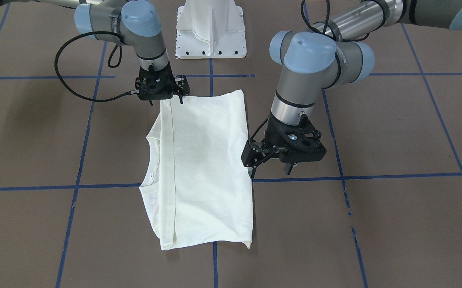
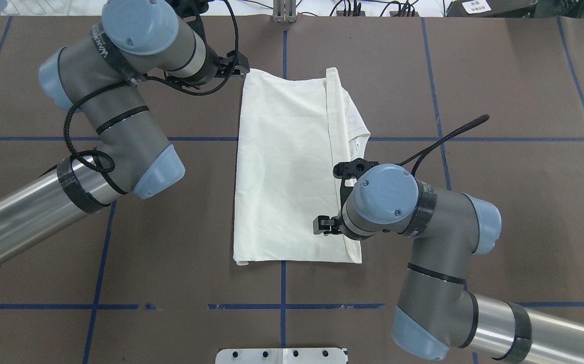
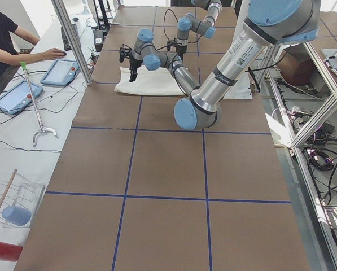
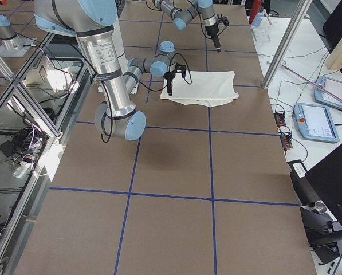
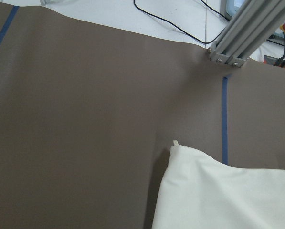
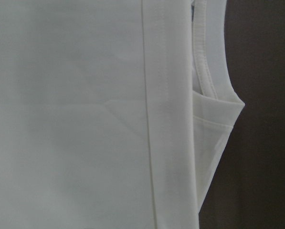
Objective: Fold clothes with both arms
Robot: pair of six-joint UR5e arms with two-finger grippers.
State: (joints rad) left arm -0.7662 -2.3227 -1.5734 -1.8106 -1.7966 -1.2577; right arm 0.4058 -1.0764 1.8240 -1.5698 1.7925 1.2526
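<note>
Two black grippers hang over the folded garment, and both are spread wide with nothing between their fingers. The left gripper hovers just off the shirt's edge on the robot's left, towards the far corner, its tips clear of the cloth. The right gripper hangs over the near corner on the robot's right, its tips clear of the fabric. The cream-white T-shirt lies flat in the middle of the brown table, folded into a long rectangle with its plain side up. One folded-over band runs along its length, and the neckline peeks out on the robot's right. It straddles the blue tape lines that grid the tabletop. Behind the shirt the white pedestal base sits between the two arms. Off the table's far edge stands an aluminium post. On the white side bench beyond it a seated person rests a hand by two tablets, with a long hooked pole lying close by.
</note>
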